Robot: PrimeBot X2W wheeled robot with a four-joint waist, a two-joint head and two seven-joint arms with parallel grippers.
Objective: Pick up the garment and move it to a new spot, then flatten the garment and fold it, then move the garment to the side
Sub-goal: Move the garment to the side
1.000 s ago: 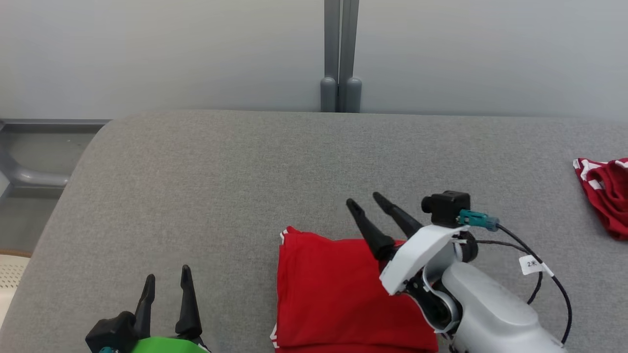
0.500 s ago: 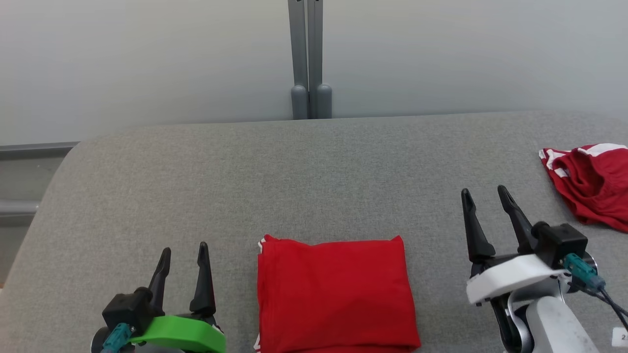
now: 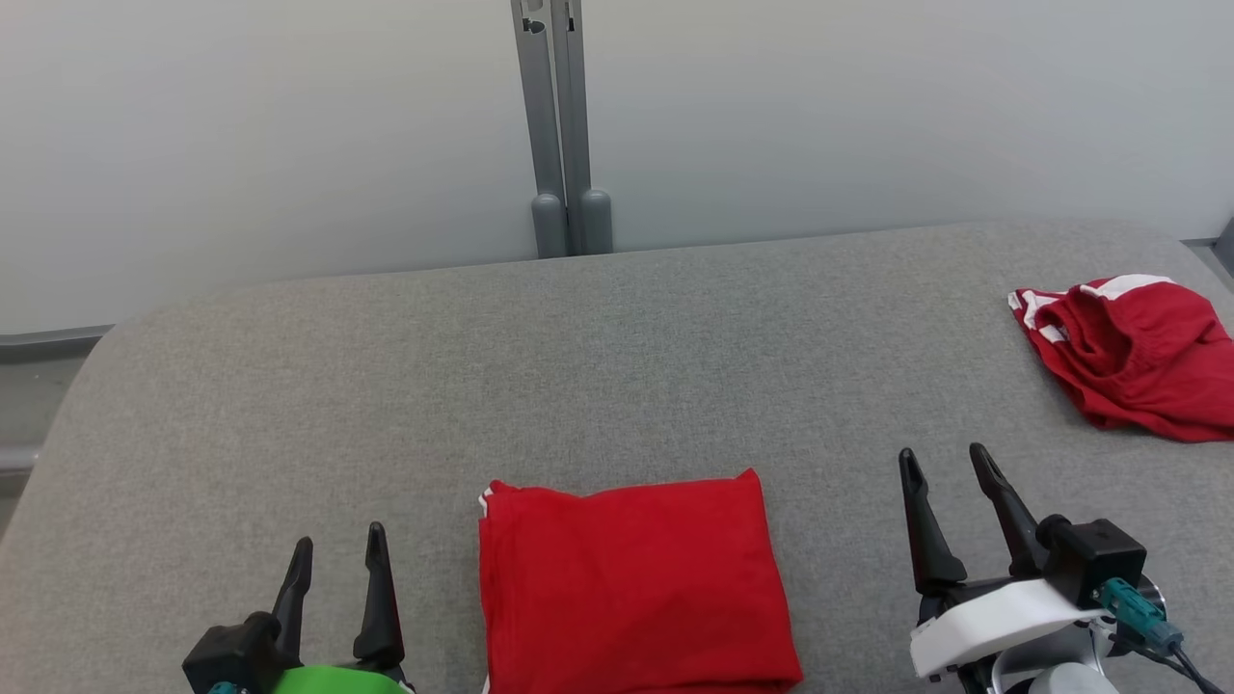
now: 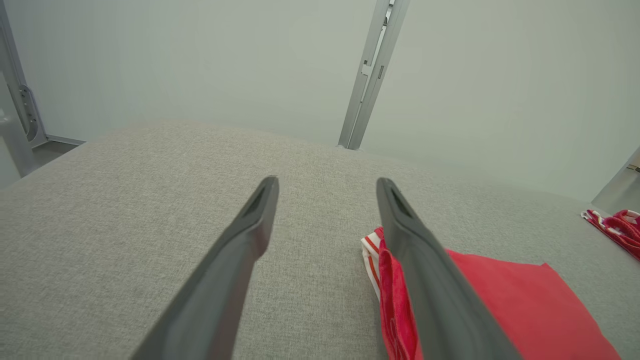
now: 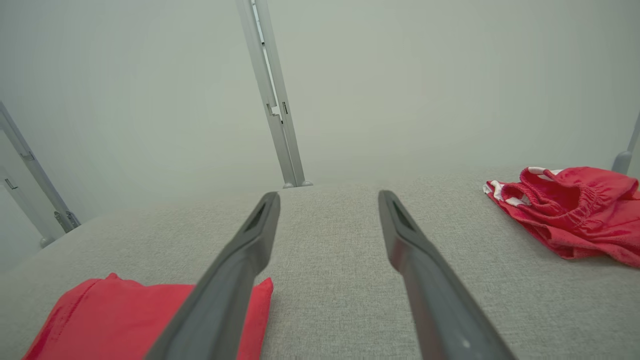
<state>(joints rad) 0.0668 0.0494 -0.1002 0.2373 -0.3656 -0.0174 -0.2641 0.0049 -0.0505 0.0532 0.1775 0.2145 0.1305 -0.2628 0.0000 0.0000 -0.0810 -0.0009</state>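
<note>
I am counting two red pieces of clothing (both are showing white trim): one folded garment [image 3: 631,583] and one crumpled garment [image 3: 1128,357]. They are lying on a single grey padded table [image 3: 482,366]. I am carrying two grippers, my left gripper [image 3: 339,536] and my right gripper [image 3: 942,451], each bearing two dark fingers [image 3: 379,607], four altogether. Two grey posts [image 3: 554,125] are standing side by side behind.

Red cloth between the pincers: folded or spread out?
Folded. The cloth lies as a neat rectangle, with stacked layers showing along its left edge.
</note>
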